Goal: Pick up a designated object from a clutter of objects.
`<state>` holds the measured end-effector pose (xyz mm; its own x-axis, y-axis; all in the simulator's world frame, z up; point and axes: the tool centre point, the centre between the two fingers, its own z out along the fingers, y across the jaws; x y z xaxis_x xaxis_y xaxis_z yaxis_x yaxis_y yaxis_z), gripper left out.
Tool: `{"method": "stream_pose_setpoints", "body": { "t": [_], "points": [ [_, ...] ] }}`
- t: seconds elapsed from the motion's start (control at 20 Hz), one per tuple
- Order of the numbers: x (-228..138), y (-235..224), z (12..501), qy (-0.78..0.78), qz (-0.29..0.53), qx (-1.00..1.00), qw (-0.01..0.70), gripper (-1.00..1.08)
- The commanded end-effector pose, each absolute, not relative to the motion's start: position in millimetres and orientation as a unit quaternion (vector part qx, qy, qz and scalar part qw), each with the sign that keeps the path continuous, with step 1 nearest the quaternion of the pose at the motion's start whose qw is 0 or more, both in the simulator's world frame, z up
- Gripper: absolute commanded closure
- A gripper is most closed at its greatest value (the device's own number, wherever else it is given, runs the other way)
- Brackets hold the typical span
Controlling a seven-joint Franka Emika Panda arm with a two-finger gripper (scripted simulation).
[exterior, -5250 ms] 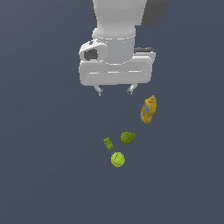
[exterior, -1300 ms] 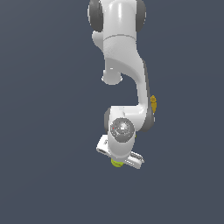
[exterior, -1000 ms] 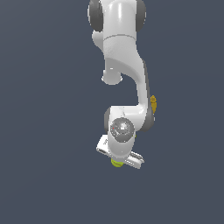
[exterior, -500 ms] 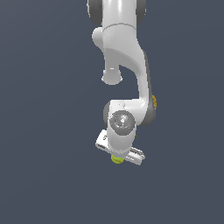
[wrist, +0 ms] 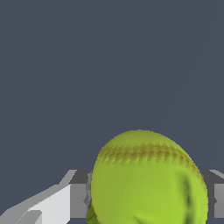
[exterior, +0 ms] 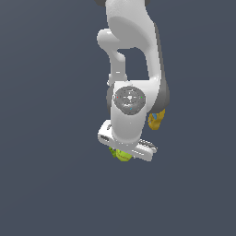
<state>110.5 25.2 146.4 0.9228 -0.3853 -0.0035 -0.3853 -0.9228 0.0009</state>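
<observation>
While clamped between grey fingers (wrist: 78,199) of the hand (exterior: 123,148), yellow-green tennis ball (wrist: 146,179) held so as to come clear of orange bottle (exterior: 156,120).

A plain dark grey-blue tabletop (exterior: 50,175) is carrying the things. A yellow-orange bottle (exterior: 156,120) is lying on it, partly hidden behind the white arm (exterior: 131,69).
</observation>
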Motion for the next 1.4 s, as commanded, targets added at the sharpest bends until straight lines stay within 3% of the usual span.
{"method": "stream_pose_setpoints", "body": {
  "t": [0.0,0.85,1.35],
  "points": [
    [104,24,175,-0.196,0.000,0.981,0.000,1.08],
    [55,17,369,-0.197,0.000,0.980,0.000,1.08],
    [43,15,432,-0.197,0.000,0.980,0.000,1.08]
  ]
}}
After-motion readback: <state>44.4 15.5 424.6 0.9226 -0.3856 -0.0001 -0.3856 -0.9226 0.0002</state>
